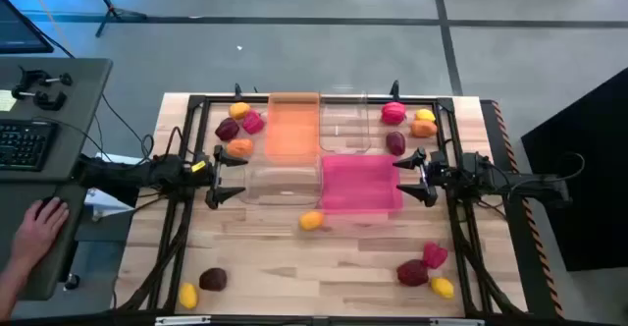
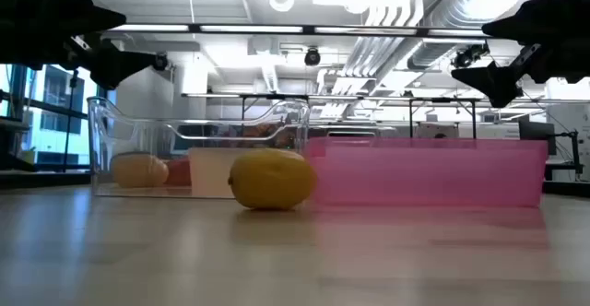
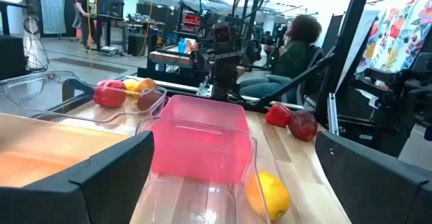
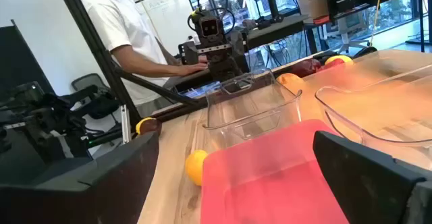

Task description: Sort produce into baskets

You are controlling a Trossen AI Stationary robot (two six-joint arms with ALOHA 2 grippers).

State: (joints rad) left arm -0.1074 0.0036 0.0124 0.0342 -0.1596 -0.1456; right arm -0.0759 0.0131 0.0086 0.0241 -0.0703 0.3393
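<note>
Four baskets stand together mid-table: an orange one (image 1: 293, 125) and a clear one (image 1: 343, 125) on the far side, a clear one (image 1: 283, 181) and a pink one (image 1: 359, 183) on the near side. Produce lies in clusters at the far left (image 1: 239, 130), far right (image 1: 407, 125), near left (image 1: 201, 287) and near right (image 1: 427, 270). One yellow piece (image 1: 311, 220) lies in front of the baskets. My left gripper (image 1: 235, 177) hangs open left of the near clear basket. My right gripper (image 1: 404, 179) hangs open right of the pink basket. Both are above the table and hold nothing.
A black frame (image 1: 201, 100) borders the table top. A person's hand (image 1: 39, 228) rests on a grey desk left of the table, beside a keyboard (image 1: 25, 144). Bare wood lies along the near middle (image 1: 314, 277).
</note>
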